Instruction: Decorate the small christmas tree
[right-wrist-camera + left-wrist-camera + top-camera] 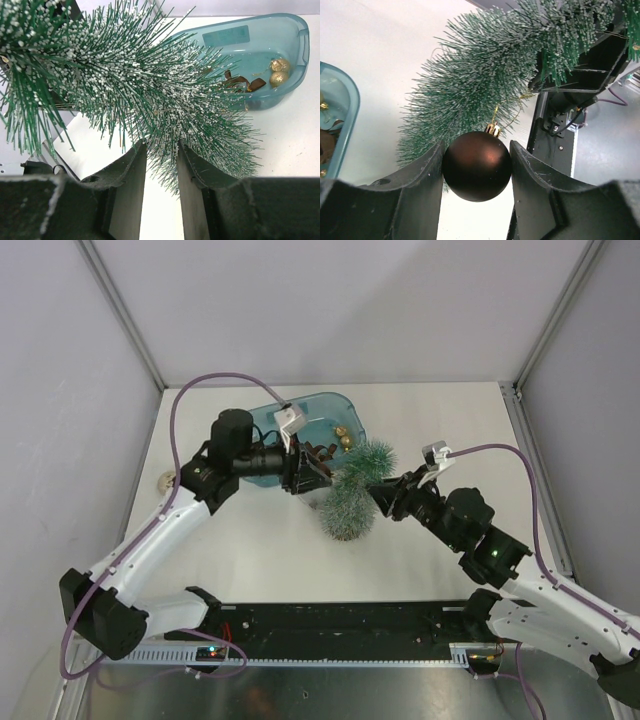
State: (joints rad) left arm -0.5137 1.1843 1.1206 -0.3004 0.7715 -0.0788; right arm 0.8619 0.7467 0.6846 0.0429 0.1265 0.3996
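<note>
Brown bauble [477, 166] held against small christmas tree [352, 502].
Left fingers [422, 175] pinch it, half-open; right fingers [131, 175] clamp tree bristles.

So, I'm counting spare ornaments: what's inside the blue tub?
Two gold baubles and some brown ribbon-like pieces lie in the blue tub. The small christmas tree covers part of the tub, so anything there is hidden.

The tree [150, 90] is a bristly green cone, its needle tips frosted white. A tuft of its lower needles is caught between the right fingers [127, 185], and it seems to lean rather than stand upright. Its flank [485, 75] arcs just above and beyond the left fingers [415, 195]. From above [350, 502], its base is hidden.
</note>
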